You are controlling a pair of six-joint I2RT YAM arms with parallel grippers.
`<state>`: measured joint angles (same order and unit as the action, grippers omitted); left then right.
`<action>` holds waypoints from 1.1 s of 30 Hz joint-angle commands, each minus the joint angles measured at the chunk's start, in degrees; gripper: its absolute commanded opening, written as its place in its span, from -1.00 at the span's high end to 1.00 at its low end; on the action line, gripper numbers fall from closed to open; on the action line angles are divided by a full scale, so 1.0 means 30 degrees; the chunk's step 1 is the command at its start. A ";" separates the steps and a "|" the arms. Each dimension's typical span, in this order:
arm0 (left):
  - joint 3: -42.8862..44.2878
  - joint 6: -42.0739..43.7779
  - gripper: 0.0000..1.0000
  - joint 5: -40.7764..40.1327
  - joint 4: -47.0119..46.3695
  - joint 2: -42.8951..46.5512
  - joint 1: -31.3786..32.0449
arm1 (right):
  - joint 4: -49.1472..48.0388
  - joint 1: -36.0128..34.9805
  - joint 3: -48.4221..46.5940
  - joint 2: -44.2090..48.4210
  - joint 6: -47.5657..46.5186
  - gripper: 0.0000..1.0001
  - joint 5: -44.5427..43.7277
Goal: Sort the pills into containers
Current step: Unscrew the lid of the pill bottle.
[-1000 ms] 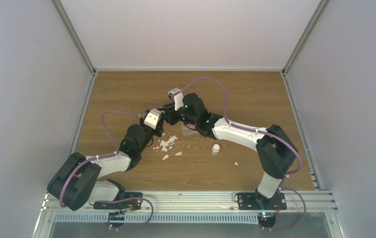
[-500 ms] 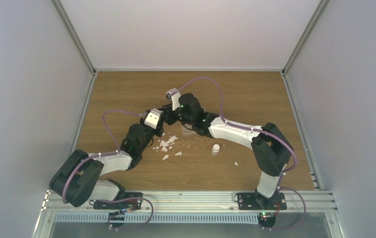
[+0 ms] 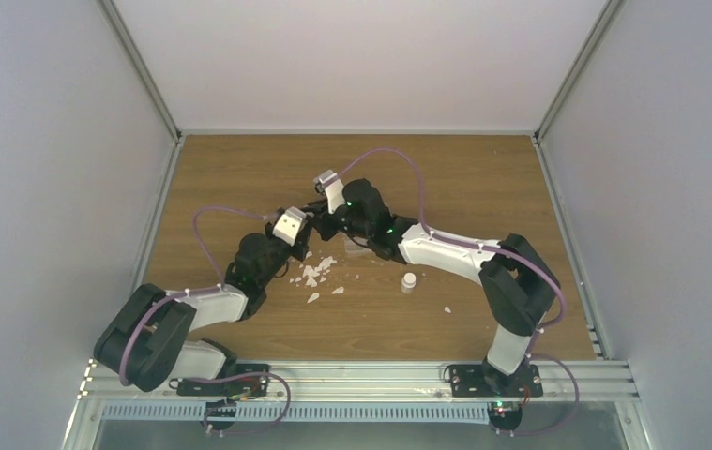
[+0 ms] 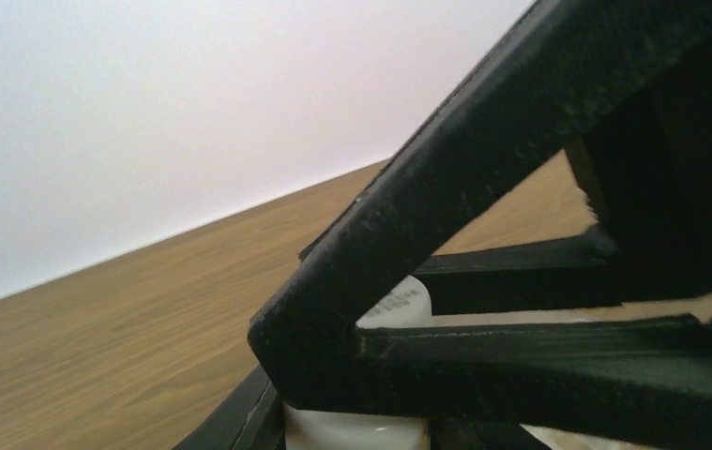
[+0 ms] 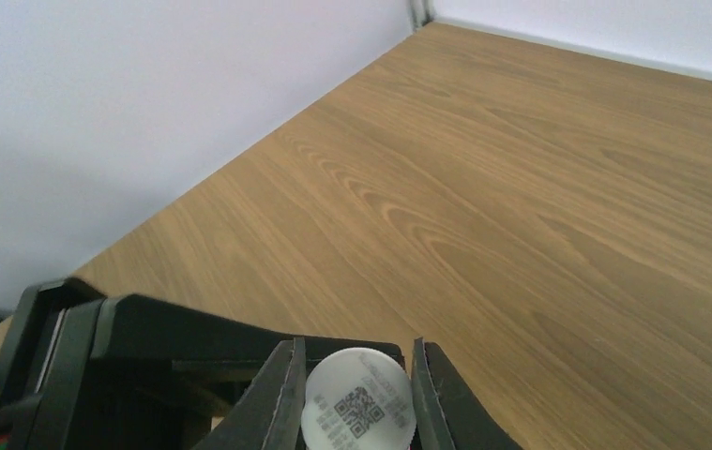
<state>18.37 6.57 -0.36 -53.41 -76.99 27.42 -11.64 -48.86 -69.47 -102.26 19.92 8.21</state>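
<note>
Clearly, the coming move turns on the round white cap point(image 5: 359, 405). The right gripper point(image 5: 356, 349) clasps it from both sides. The left gripper point(image 3: 307, 225) seems to grasp the small white cylindrical vial point(image 4: 356, 433), whose capped end is turned toward the right one. The flat clear organiser box point(image 3: 356, 248) lies just beside them, rightward. The pills I cannot see.

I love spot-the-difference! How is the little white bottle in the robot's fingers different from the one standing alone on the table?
The held bottle is pinched between the right arm's fingers; the lone bottle stands free on the table, nothing touching it. The held bottle shows a square code on its round end; the lone bottle is too small here to show any. Both are small, white and round.
</note>
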 commanded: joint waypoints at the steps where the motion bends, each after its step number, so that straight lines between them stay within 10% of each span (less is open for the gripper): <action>1: -0.0525 -0.0035 -0.35 0.3840 -0.1678 0.1196 -0.0830 | -0.0952 0.0538 0.1267 0.1535 -0.3580 0.99 0.3370; 23: -0.1336 -0.1336 -0.36 1.2238 -0.2119 0.3972 -0.1962 | 0.1471 0.2112 0.5804 0.8361 -1.3999 0.97 1.9320; 33: -0.1288 -0.1355 -0.35 1.2478 -0.1689 0.4384 -0.1962 | 0.8227 0.2109 0.2957 0.6909 -1.9676 0.44 2.2010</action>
<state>14.66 5.21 50.17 -59.79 -64.07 25.08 2.00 -41.69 -58.96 -81.54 -31.48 58.24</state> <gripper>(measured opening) 0.726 0.547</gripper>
